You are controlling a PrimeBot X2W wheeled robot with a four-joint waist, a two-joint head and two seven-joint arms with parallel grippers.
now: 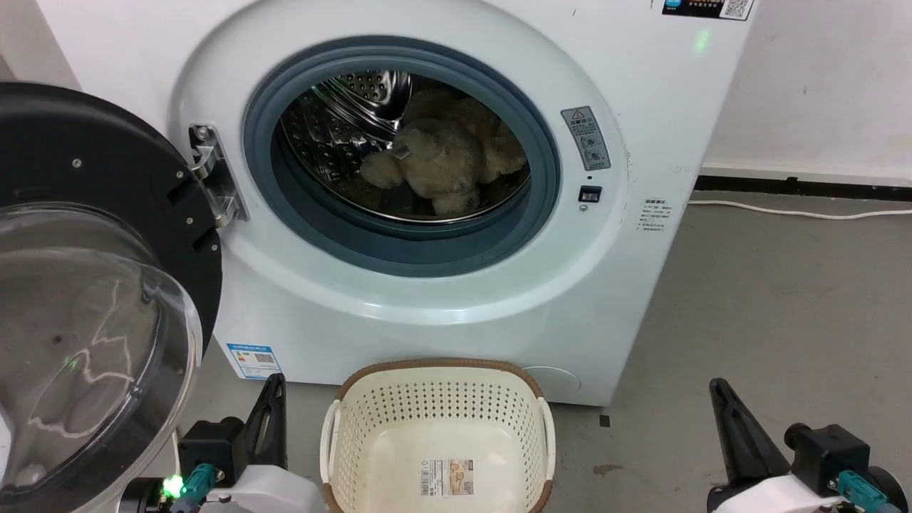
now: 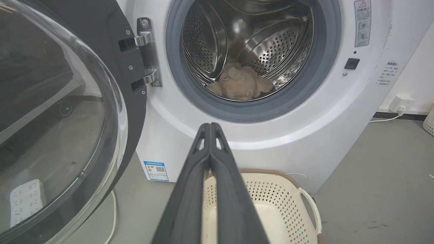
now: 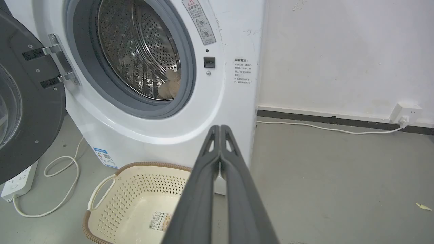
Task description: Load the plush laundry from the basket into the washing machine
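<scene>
Well, the plush toy [image 1: 442, 160] lies in the drum [image 1: 331, 135] of the washing machine [image 1: 427, 303], whose door [image 1: 107, 157] stands open. The basket [image 1: 434, 365] sits on the floor [image 1: 784, 299] before it. Left gripper [image 2: 210, 127] and right gripper [image 3: 220, 128] flank the basket, jaws shut, holding nothing.

- The washing machine [image 1: 627, 299] is white, with a grey rubber ring around its opening and a shiny steel drum dotted with small holes.
- Its door [image 1: 85, 157], on the left, has a black rim and a clear dome.
- The stuffed toy [image 1: 445, 160] is beige-tan with shaggy fur.
- The near basket [image 1: 438, 406] is cream with rows of small holes, a brown woven-look rim and white handles.
- The floor [image 1: 784, 320] is plain grey.
- The far wall [image 1: 819, 85] is white above a black strip.
- The cable [image 1: 784, 211] on the right is white.
- The left gripper [image 1: 276, 379] and right gripper [image 1: 716, 386] have black fingers.
</scene>
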